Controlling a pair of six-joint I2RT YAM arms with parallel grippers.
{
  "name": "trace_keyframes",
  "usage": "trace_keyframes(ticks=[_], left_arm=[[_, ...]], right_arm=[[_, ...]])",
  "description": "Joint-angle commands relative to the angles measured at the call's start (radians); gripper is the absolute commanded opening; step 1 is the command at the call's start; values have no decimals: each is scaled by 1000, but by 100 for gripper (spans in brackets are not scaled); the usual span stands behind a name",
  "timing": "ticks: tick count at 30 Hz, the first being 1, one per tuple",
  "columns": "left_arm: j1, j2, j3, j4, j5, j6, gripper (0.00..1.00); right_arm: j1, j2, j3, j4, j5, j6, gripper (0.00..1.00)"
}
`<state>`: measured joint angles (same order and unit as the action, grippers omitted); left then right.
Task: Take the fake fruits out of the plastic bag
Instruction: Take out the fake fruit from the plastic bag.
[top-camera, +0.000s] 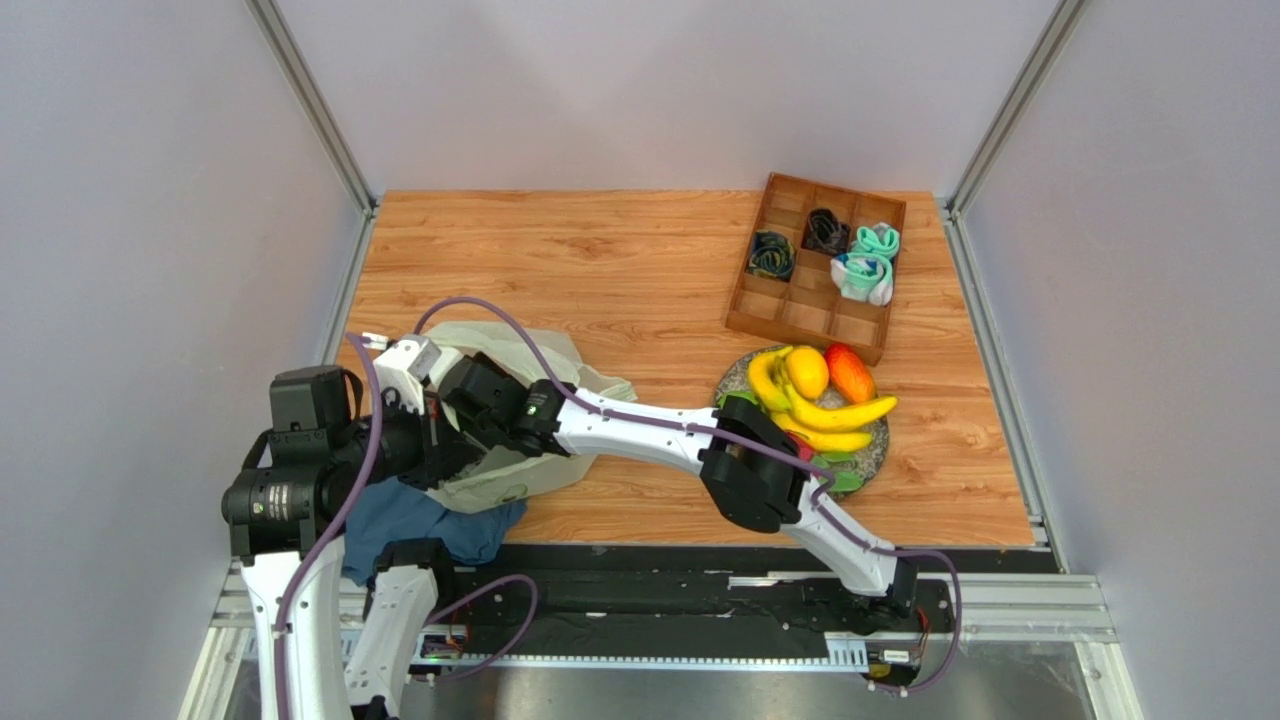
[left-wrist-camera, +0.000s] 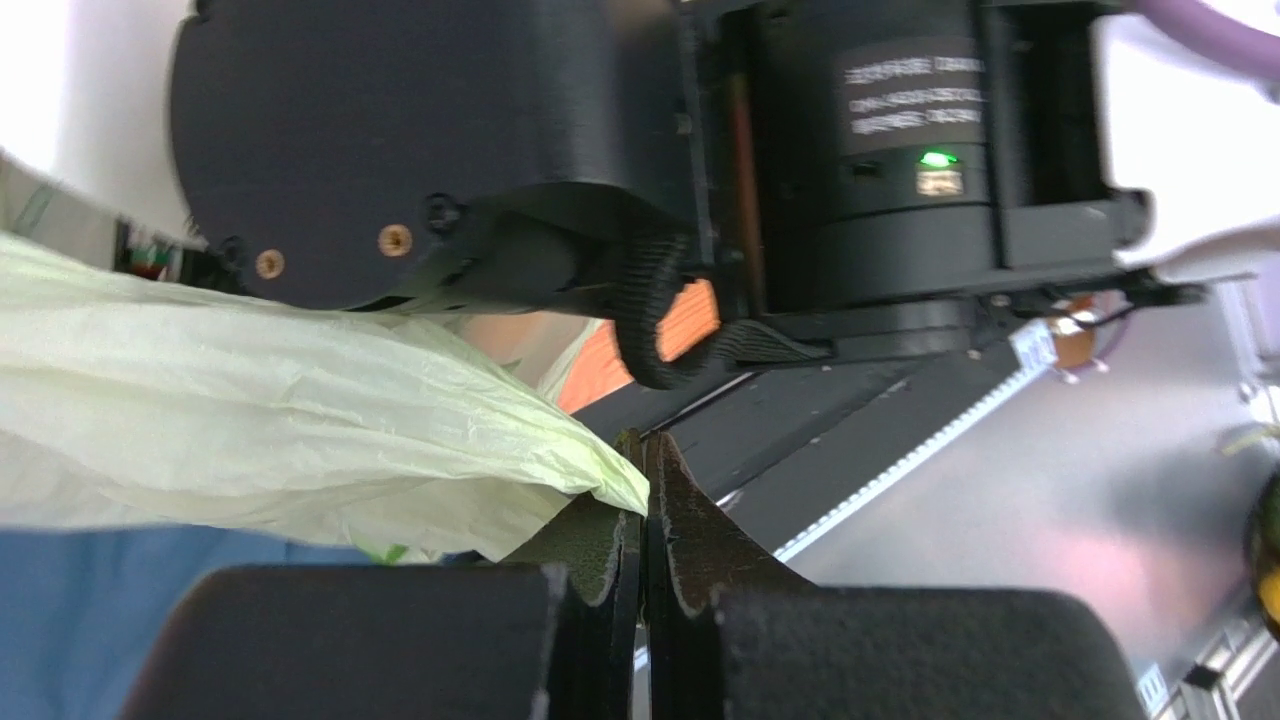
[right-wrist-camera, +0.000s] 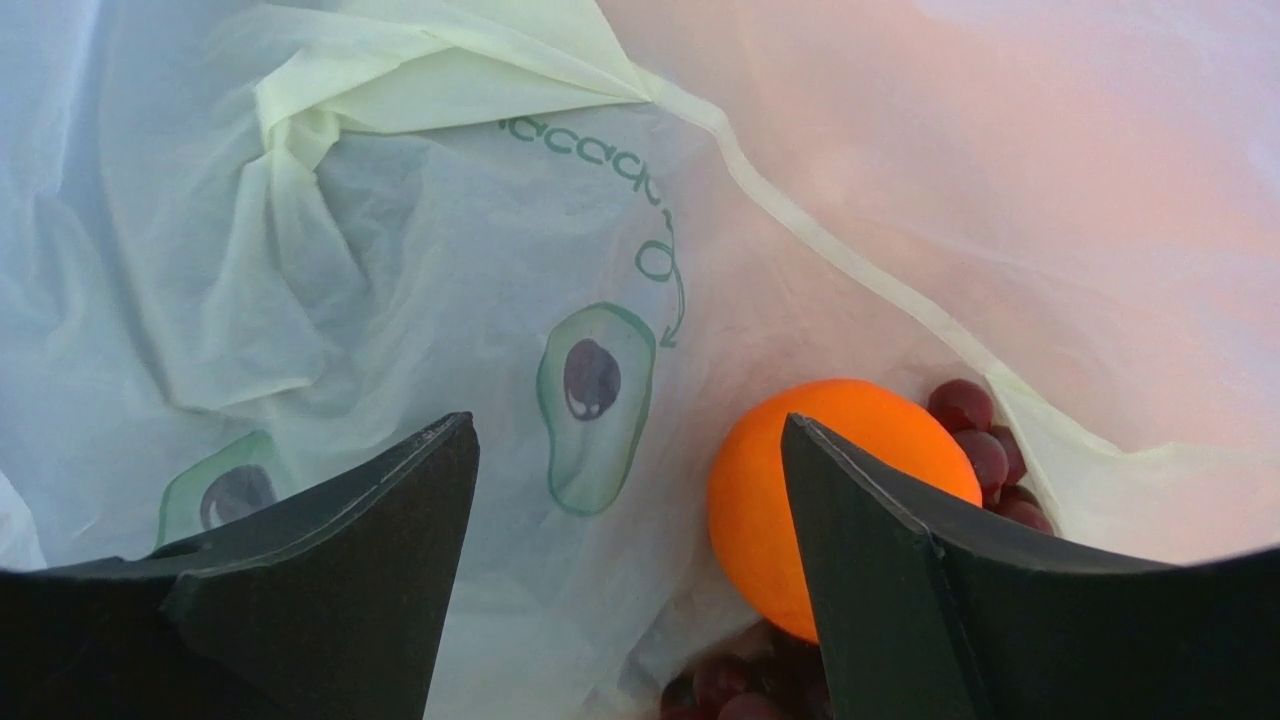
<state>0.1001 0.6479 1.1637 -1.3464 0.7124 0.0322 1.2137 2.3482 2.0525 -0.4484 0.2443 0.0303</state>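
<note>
The plastic bag (top-camera: 559, 365) lies crumpled at the left of the table. My left gripper (top-camera: 448, 450) is shut on its pale green edge (left-wrist-camera: 271, 435), the film pinched between the fingertips (left-wrist-camera: 646, 495). My right gripper (top-camera: 439, 378) reaches into the bag and is open (right-wrist-camera: 624, 495). Inside the bag (right-wrist-camera: 451, 225), an orange (right-wrist-camera: 819, 480) lies just in front of the right finger (right-wrist-camera: 887, 555), with dark purple grapes (right-wrist-camera: 984, 435) beside and under it. Neither touches the left finger (right-wrist-camera: 346, 555). Yellow bananas (top-camera: 827, 413), a lemon (top-camera: 807, 371) and a red-orange fruit (top-camera: 851, 371) sit on a plate (top-camera: 879, 450).
A wooden compartment tray (top-camera: 796, 308) with rolled socks (top-camera: 866, 270) stands at the back right. A blue cloth (top-camera: 406, 525) lies under the bag at the near left edge. The right arm's wrist (left-wrist-camera: 601, 150) hangs close to my left gripper.
</note>
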Motion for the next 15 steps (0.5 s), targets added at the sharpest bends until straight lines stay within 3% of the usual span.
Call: trace_keyframes(ticks=[1, 15], left_arm=[[3, -2, -27, -48, -148, -60, 0], [-7, -10, -50, -39, -24, -34, 0]], right_arm=[[-8, 37, 87, 49, 136, -16, 79], [-42, 43, 0, 89, 294, -116, 81]])
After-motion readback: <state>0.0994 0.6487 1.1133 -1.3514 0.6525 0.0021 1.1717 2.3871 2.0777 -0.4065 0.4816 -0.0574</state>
